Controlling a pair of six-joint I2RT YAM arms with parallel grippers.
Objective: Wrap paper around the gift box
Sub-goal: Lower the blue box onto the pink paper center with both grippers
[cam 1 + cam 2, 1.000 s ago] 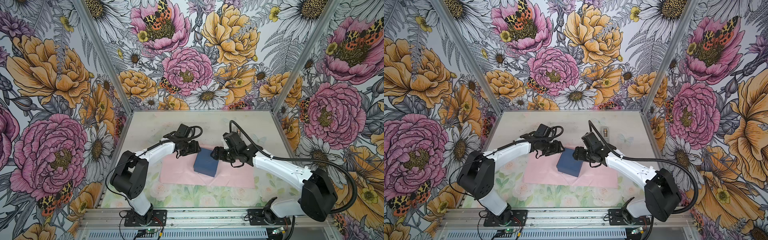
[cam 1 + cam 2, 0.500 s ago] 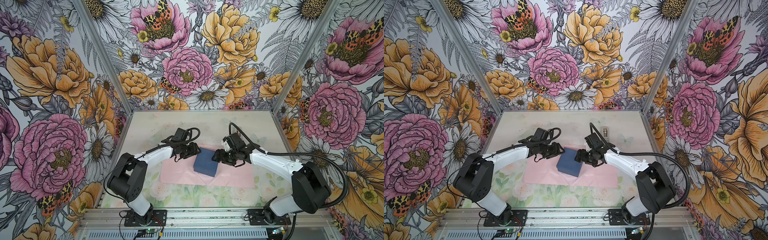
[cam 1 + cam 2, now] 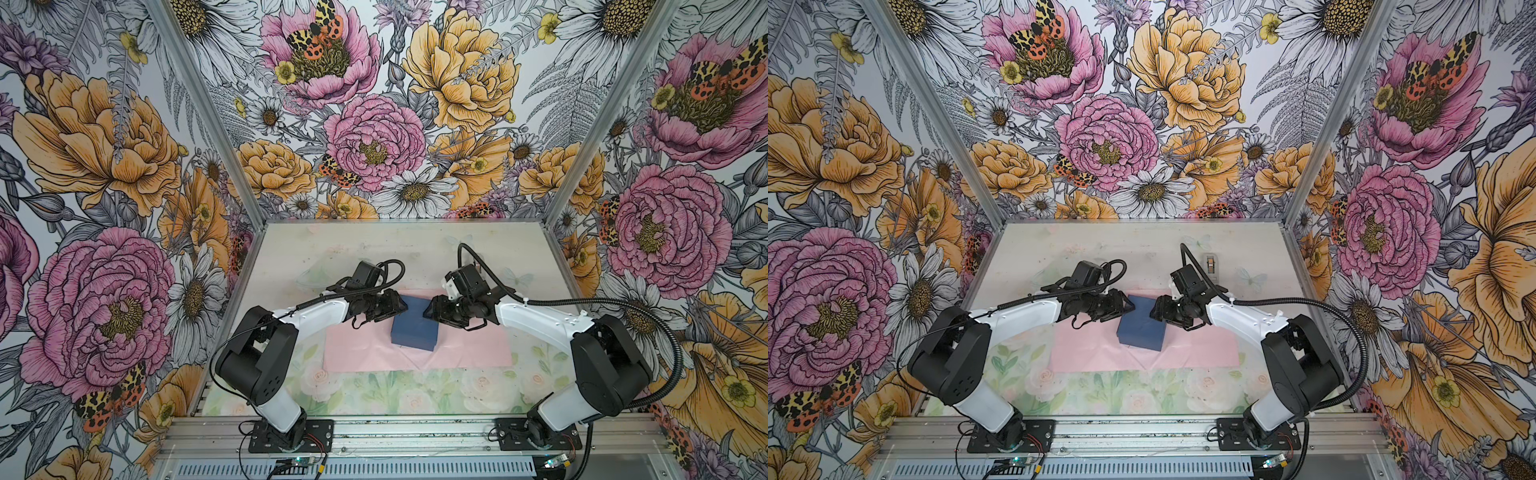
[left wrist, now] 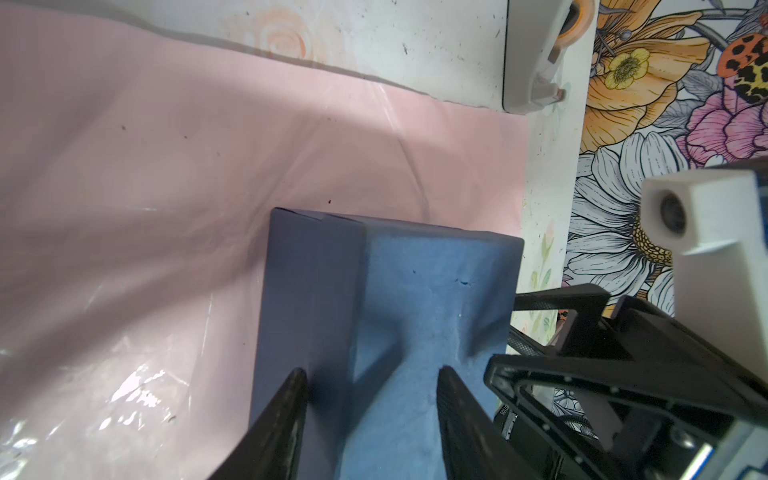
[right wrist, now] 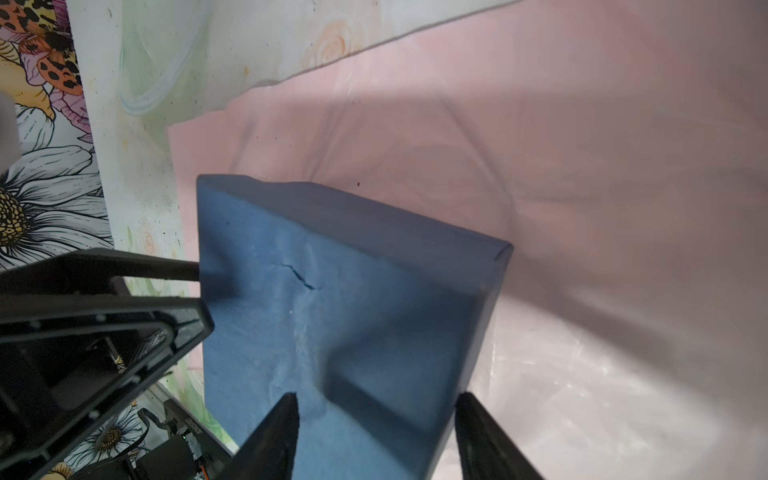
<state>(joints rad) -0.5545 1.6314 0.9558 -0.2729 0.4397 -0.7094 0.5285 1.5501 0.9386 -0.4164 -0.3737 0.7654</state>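
The dark blue gift box [image 3: 415, 326] [image 3: 1141, 328] lies on the middle of the pale pink paper [image 3: 374, 353] [image 3: 1204, 349], which is spread flat on the table. My left gripper [image 3: 405, 305] [image 3: 1131, 306] is at the box's far left corner and my right gripper [image 3: 427, 311] [image 3: 1153, 313] at its far right corner. In the left wrist view the open left gripper [image 4: 370, 374] straddles an edge of the box [image 4: 415, 282], with paper [image 4: 166, 166] beyond. In the right wrist view the open right gripper [image 5: 376, 399] straddles the box [image 5: 332, 311] over the paper [image 5: 582, 166]. Contact with the box cannot be told.
A small grey tape dispenser [image 3: 1211, 264] [image 4: 536, 54] stands on the table behind the right arm. Floral walls close in the table [image 3: 374, 390] on three sides. The two grippers face each other closely across the box's far edge.
Both grippers have come down and inward to the box's far corners. Their jaws have narrowed. The box and the paper have shifted slightly to the right.
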